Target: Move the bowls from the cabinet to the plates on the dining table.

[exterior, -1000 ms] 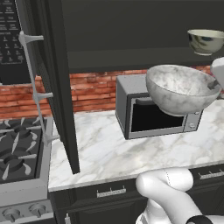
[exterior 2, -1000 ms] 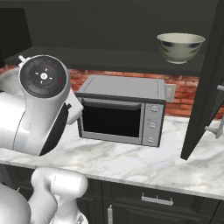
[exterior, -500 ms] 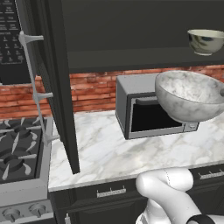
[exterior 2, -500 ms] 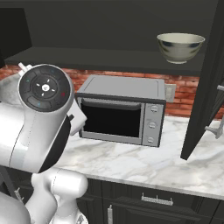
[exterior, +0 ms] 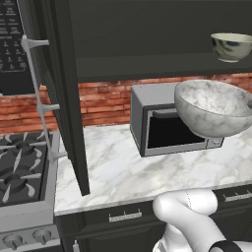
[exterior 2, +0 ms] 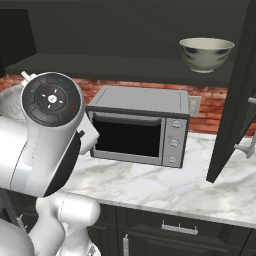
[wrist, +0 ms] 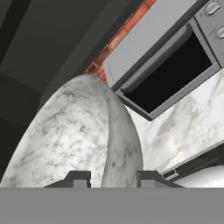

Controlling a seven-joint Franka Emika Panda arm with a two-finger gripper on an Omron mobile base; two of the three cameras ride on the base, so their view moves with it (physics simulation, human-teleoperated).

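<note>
Left base view: we carry the marbled bowl [exterior: 214,108] in front of the microwave [exterior: 170,120], clear of the countertop [exterior: 118,170]. A fast swing risks slipping the rim grip or striking the cabinet door [exterior: 66,93].

Right base view: the grey-green bowl [exterior 2: 206,54] sits on the cabinet shelf above the microwave.

Hand view: our fingers [wrist: 110,177] pinch the marbled bowl's rim, one each side.

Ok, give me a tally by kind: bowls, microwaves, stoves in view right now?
Bowls: 2, the marbled bowl in the tool and the grey-green bowl on the cabinet shelf
Microwaves: 1
Stoves: 1
Total: 4
</note>
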